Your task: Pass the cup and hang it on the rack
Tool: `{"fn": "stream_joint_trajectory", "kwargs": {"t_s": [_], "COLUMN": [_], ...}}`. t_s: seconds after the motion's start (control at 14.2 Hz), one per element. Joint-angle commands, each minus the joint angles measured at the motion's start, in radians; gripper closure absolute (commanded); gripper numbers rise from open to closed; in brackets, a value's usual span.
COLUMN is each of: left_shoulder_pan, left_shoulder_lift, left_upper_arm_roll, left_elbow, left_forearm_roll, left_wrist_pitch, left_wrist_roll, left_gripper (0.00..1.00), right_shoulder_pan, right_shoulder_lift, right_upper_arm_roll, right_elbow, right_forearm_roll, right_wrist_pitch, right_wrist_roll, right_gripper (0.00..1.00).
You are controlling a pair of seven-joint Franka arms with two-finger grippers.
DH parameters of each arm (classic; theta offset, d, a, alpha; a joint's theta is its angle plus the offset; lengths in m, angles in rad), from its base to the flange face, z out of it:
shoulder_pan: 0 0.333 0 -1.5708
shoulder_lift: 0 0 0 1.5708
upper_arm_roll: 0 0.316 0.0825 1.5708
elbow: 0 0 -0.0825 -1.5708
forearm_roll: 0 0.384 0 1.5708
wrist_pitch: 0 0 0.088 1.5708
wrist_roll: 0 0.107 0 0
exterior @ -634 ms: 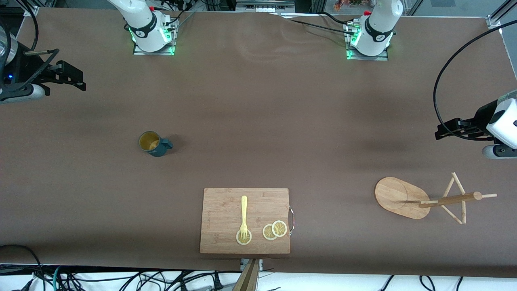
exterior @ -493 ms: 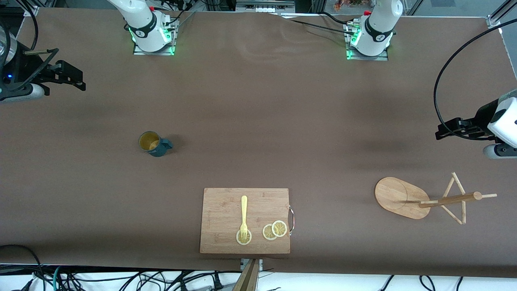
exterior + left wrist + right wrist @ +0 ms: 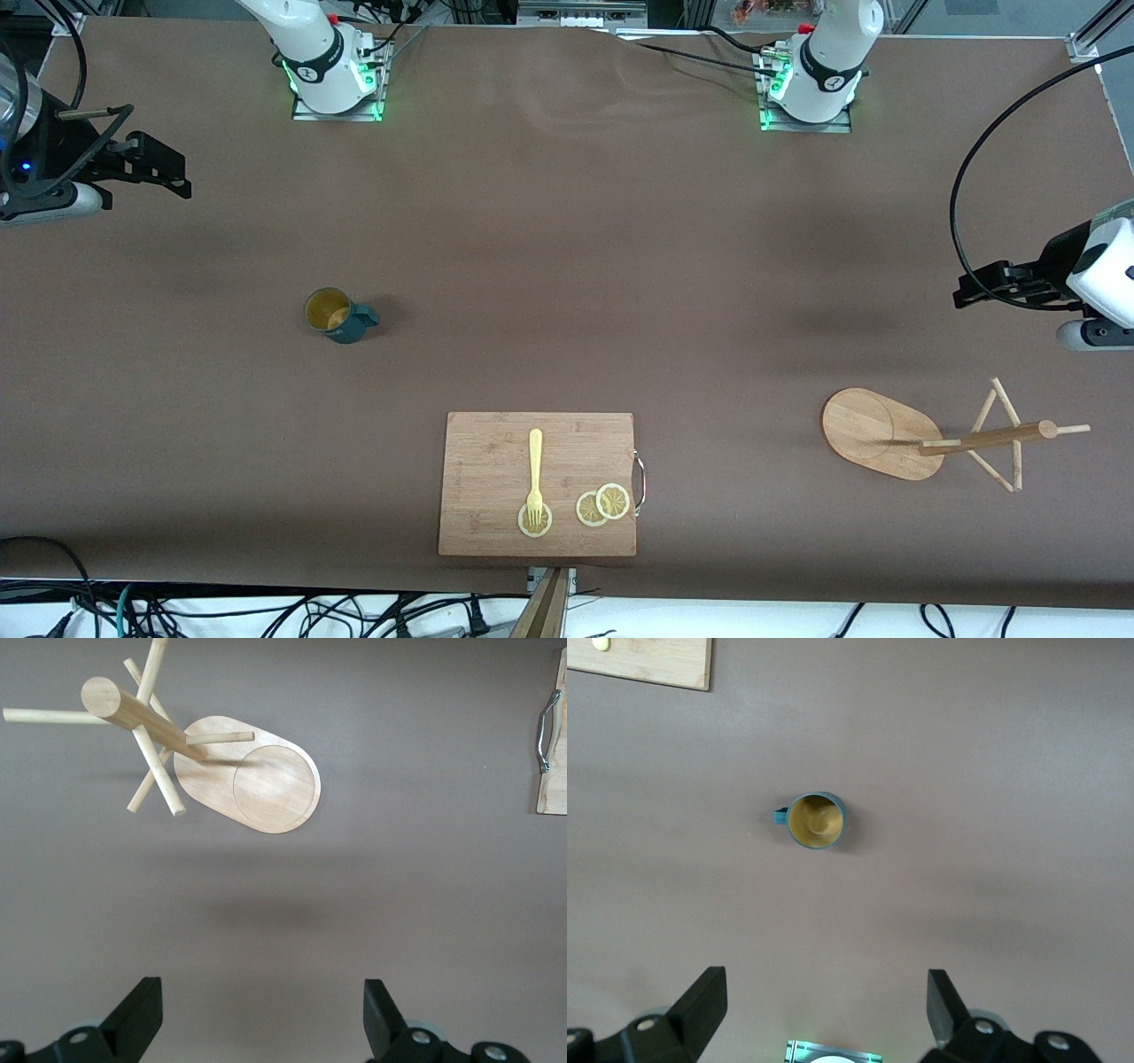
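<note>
The right hand (image 3: 173, 175), fingers spread and empty, is holding still, away from the upright cup (image 3: 337, 315) on the counter (image 3: 567, 266); the left hand (image 3: 979, 288), also released, waits above the rack (image 3: 921, 434).

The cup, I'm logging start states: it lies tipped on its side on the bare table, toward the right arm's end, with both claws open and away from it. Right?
Not quite. The cup stands upright, mouth up; the right wrist view looks straight into its yellow inside. The rest holds: it sits on the bare table toward the right arm's end, with the right claw and left claw open and away from it.
</note>
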Motion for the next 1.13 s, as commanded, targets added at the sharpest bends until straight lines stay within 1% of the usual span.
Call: {"fn": "stream_joint_trajectory", "kwargs": {"t_s": [0.0,0.14,0.42,0.56,0.77,1.06], "left_shoulder_pan": [-0.006,-0.029,-0.029,-0.040,-0.081,-0.088], "left_shoulder_lift": [0.002,-0.013,-0.064,-0.073,-0.116,-0.125], "left_upper_arm_roll": [0.003,0.014,0.017,0.019,0.036,0.042], "left_elbow": [0.019,0.007,-0.042,-0.045,-0.099,-0.111], "left_forearm_roll": [-0.008,0.001,0.001,0.001,0.002,0.002], "left_wrist_pitch": [-0.017,-0.017,-0.011,-0.011,-0.008,-0.009], "left_wrist_roll": [0.022,0.022,0.020,0.017,0.005,-0.007], "left_gripper": [0.00,0.00,0.00,0.00,0.00,0.00], "right_shoulder_pan": [-0.015,-0.015,-0.015,-0.015,-0.015,-0.015], "right_shoulder_lift": [0.000,-0.002,-0.002,-0.002,-0.002,-0.003], "right_upper_arm_roll": [0.014,0.016,0.016,0.016,0.016,0.016], "right_elbow": [0.014,0.012,0.008,0.000,-0.008,-0.017], "right_forearm_roll": [-0.005,-0.006,-0.006,-0.006,-0.008,-0.008], "right_wrist_pitch": [-0.017,-0.017,-0.017,-0.016,-0.010,-0.006], "right_wrist_roll": [-0.003,-0.003,-0.003,-0.003,-0.003,-0.001], "right_gripper": [0.00,0.00,0.00,0.00,0.00,0.00]}}
